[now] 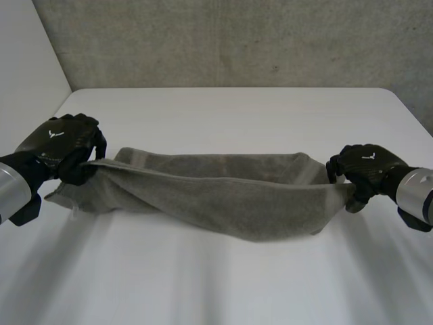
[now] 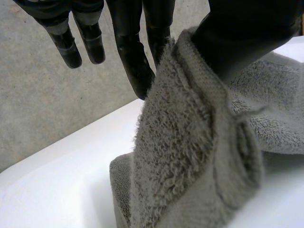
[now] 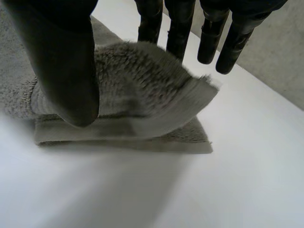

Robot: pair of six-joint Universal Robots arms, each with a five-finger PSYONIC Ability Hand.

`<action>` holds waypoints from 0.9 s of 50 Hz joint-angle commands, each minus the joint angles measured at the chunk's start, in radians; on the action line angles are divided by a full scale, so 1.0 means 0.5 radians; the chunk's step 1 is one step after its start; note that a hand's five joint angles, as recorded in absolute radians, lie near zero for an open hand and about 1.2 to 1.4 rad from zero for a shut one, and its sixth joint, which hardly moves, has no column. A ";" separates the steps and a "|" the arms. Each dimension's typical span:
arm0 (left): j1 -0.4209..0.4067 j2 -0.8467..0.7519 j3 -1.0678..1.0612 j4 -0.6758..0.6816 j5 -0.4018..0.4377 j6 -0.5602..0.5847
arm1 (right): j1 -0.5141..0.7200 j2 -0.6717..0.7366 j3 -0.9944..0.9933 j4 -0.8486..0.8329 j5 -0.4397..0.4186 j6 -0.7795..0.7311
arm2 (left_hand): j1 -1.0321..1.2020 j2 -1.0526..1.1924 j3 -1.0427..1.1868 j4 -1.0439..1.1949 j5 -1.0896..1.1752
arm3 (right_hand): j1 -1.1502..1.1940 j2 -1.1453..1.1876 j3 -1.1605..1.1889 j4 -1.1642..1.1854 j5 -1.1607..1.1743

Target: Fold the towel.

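Observation:
A grey-green towel [image 1: 223, 193] lies stretched across the middle of the white table [image 1: 237, 108], its near layer lifted and sagging between my hands. My left hand [image 1: 67, 145] pinches the towel's left end; in the left wrist view the thumb [image 2: 242, 33] presses the towel [image 2: 190, 156] against the fingers [image 2: 135, 52]. My right hand [image 1: 362, 169] pinches the right end. Under the right palm, the thumb [image 3: 66, 71] clamps the lifted towel corner [image 3: 142, 95] against the fingers [image 3: 180, 28], above a lower layer resting on the table.
A rough grey wall [image 1: 237, 40] runs behind the table's far edge. Bare white tabletop [image 1: 203, 277] extends in front of the towel toward me.

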 commanded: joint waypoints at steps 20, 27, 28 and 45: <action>0.000 0.026 0.001 -0.022 0.001 0.000 | 0.066 0.031 -0.002 0.002 -0.063 0.258 | 0.234 0.098 -0.102 -0.117 0.127 | 1.076 1.046 -0.085 -0.152 1.146; 0.009 0.084 -0.002 -0.040 0.004 0.003 | 0.054 -0.058 -0.017 0.002 -0.186 0.338 | 0.234 0.098 -0.102 -0.117 0.127 | 1.491 1.460 -0.085 -0.152 1.561; 0.009 0.084 -0.002 -0.040 0.004 0.003 | 0.050 -0.109 -0.026 0.002 -0.207 0.341 | 0.234 0.098 -0.102 -0.117 0.127 | 1.491 1.460 -0.085 -0.152 1.561; -0.086 -0.611 0.573 0.153 -0.091 0.024 | 0.185 0.301 -0.890 -0.056 0.142 0.178 | 0.234 0.098 -0.102 -0.117 0.127 | 1.491 1.460 -0.085 -0.152 1.561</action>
